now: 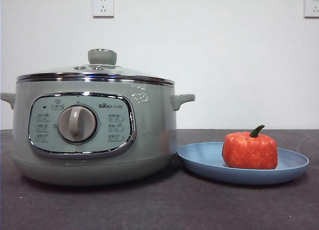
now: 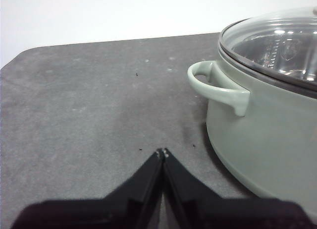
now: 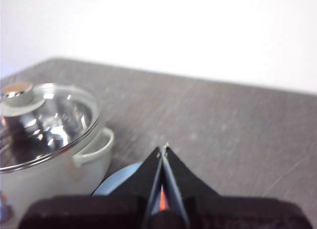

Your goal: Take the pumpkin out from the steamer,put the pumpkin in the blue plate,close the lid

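Note:
The sage-green steamer (image 1: 94, 133) stands at the left of the front view with the glass lid (image 1: 99, 70) seated on its chrome rim. The orange-red pumpkin (image 1: 249, 149) with its green stem sits upright on the blue plate (image 1: 199, 158) just right of the pot. My left gripper (image 2: 163, 151) is shut and empty, off the pot's side near one handle (image 2: 218, 87). My right gripper (image 3: 163, 148) is shut and empty, held high, short of the plate (image 3: 116, 182) beside the steamer (image 3: 49, 159); a sliver of the pumpkin (image 3: 162, 199) shows between its jaws. Neither arm shows in the front view.
The dark grey table (image 1: 159, 205) runs to a white wall with two sockets (image 1: 103, 6). The plate's rim lies close against the pot's base. The pot's side handles (image 1: 182, 99) stick out on both sides.

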{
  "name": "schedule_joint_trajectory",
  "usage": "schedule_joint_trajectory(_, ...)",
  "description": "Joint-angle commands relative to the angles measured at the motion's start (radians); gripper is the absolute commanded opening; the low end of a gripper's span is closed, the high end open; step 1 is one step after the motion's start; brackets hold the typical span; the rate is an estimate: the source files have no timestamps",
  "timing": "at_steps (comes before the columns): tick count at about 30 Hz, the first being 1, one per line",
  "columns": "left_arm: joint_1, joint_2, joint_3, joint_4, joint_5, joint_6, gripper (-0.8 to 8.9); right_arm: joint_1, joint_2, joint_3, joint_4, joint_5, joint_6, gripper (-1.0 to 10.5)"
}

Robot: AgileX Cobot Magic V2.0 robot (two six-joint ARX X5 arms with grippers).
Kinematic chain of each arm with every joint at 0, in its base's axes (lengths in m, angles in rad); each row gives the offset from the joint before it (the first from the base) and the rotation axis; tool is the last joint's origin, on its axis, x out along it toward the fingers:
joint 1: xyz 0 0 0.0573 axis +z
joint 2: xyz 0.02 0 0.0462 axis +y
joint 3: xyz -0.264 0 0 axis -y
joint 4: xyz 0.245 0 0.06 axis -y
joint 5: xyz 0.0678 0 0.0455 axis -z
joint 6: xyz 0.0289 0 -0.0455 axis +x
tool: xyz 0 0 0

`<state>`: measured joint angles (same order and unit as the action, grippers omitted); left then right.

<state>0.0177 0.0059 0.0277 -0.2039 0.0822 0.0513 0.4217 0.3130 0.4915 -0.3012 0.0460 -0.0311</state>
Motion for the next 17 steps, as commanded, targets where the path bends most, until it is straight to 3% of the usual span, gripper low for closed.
schedule_joint_trajectory(1, 0.004, -0.004, -0.013, -0.005, 0.0, -0.006, -0.03, -0.116, -0.091, -0.134, 0.037, -0.048, -0.031, -0.2)
schedule_joint_trajectory(8, 0.004, -0.004, -0.013, -0.005, 0.0, -0.006, -0.03, -0.272, -0.245, -0.361, 0.1, -0.048, 0.019, -0.2)
schedule_joint_trajectory(12, 0.004, -0.004, -0.013, -0.005, 0.0, -0.006, -0.03, -0.29, -0.285, -0.424, 0.1, -0.048, 0.068, -0.2)
schedule_joint_trajectory(17, 0.004, -0.004, -0.013, -0.005, 0.0, -0.006, -0.03, -0.29, -0.312, -0.465, 0.099, -0.048, 0.068, -0.2)
